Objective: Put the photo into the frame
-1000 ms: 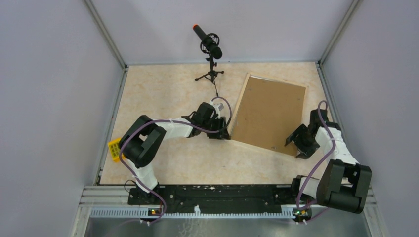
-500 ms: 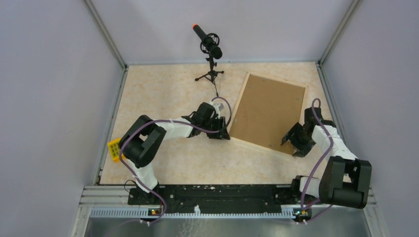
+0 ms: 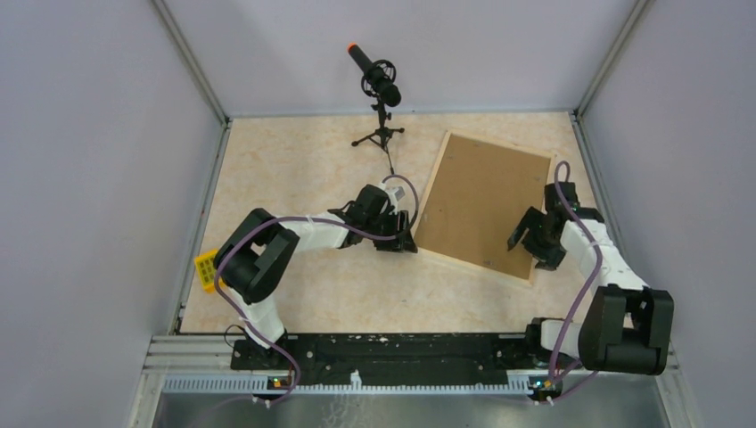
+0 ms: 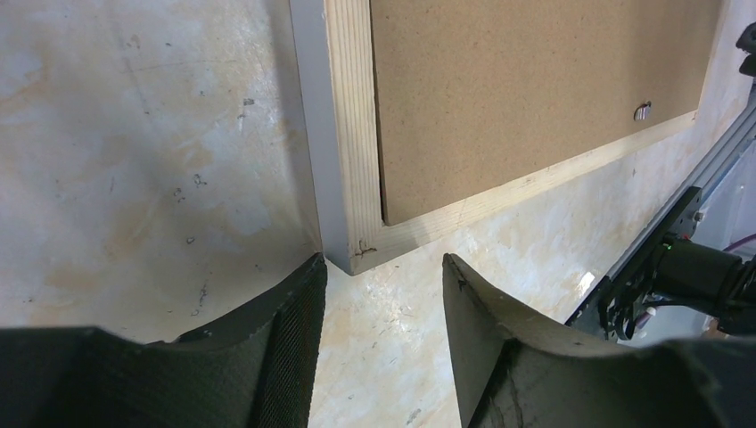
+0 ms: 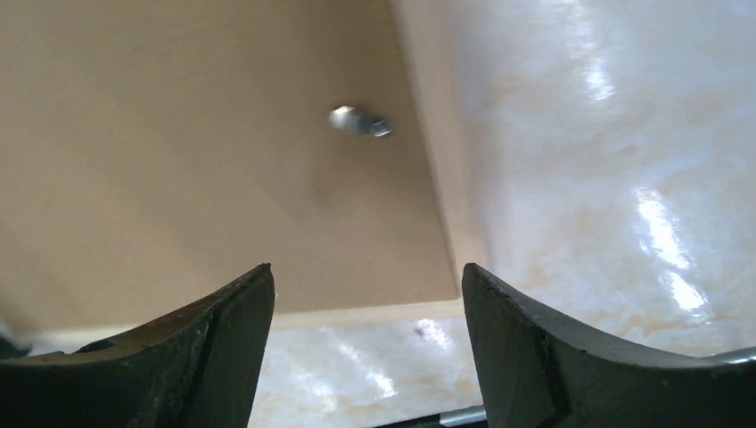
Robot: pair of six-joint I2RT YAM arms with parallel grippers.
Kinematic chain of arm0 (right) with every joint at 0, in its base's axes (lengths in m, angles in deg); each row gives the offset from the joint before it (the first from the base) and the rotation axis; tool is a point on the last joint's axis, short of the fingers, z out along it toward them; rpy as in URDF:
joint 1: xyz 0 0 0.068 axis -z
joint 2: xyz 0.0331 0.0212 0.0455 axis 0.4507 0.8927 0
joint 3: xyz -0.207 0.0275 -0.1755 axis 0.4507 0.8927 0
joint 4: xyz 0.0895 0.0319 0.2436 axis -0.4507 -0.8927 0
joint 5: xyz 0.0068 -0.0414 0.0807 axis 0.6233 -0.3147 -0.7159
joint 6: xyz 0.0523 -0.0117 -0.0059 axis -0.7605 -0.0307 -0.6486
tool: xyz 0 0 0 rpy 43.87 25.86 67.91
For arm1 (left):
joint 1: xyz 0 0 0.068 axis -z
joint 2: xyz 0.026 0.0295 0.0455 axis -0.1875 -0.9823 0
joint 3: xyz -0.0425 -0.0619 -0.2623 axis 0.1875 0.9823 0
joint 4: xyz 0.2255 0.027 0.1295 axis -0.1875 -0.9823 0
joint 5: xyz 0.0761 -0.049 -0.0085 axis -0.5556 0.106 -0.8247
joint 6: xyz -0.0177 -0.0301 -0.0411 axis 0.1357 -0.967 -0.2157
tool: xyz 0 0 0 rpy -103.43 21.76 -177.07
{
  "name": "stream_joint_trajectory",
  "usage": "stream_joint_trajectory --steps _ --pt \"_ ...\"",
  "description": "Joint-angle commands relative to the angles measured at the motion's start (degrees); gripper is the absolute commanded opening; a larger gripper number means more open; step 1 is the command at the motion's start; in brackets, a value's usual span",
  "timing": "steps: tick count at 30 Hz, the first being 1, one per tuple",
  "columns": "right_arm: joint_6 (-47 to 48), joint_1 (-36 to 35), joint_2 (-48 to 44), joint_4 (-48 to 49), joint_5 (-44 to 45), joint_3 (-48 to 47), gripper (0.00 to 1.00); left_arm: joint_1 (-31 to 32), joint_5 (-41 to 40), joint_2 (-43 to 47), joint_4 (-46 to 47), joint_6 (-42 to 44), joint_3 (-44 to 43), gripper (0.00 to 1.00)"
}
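Observation:
The frame (image 3: 431, 192) lies face down at the right of the table, its pale wood border around a brown backing board (image 3: 481, 201). The photo is out of view. My left gripper (image 3: 403, 241) is open at the frame's near left corner (image 4: 352, 178); the corner sits just beyond its fingertips (image 4: 308, 276), with nothing between them. My right gripper (image 3: 528, 250) hangs open over the right edge, just beyond the near right corner. In its wrist view the backing board (image 5: 178, 134), a small metal clip (image 5: 359, 121) and the border (image 5: 441, 134) show beyond the gripper (image 5: 367, 281).
A microphone on a small tripod (image 3: 379, 89) stands at the back centre. A yellow block (image 3: 206, 269) lies at the table's left edge. Grey walls close in on three sides, and the arms' black rail (image 3: 392, 349) runs along the near edge.
My right gripper has moved inward and away from me, from over the frame's near right corner to just beyond it, and has opened a little. The left arm has barely moved.

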Motion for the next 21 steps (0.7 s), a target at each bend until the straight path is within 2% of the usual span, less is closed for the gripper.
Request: stream_joint_trajectory --steps 1,3,6,11,16,21 --pt "4.46 -9.4 -2.19 -0.02 -6.37 -4.98 0.76 0.02 -2.67 1.22 -4.01 0.94 -1.41 0.57" --pt "4.77 -16.38 0.18 -2.13 -5.13 -7.57 0.74 0.06 -3.32 0.11 -4.8 1.26 -2.11 0.57" --pt "5.27 -27.98 5.46 -6.11 5.17 -12.17 0.73 0.03 -4.53 -1.18 -5.44 1.43 -2.47 0.56" --pt "7.22 -39.19 13.48 -7.19 15.32 -16.3 0.69 0.02 -6.05 -2.02 -5.89 1.54 -2.39 0.54" --pt "7.47 -43.87 17.64 -3.46 17.38 -16.13 0.6 0.04 -7.62 -3.11 -6.7 1.8 -2.69 0.51" --pt "6.76 -44.96 18.98 0.02 19.02 -13.8 0.59 0.09 -9.77 -4.21 -6.9 1.39 -2.43 0.51"
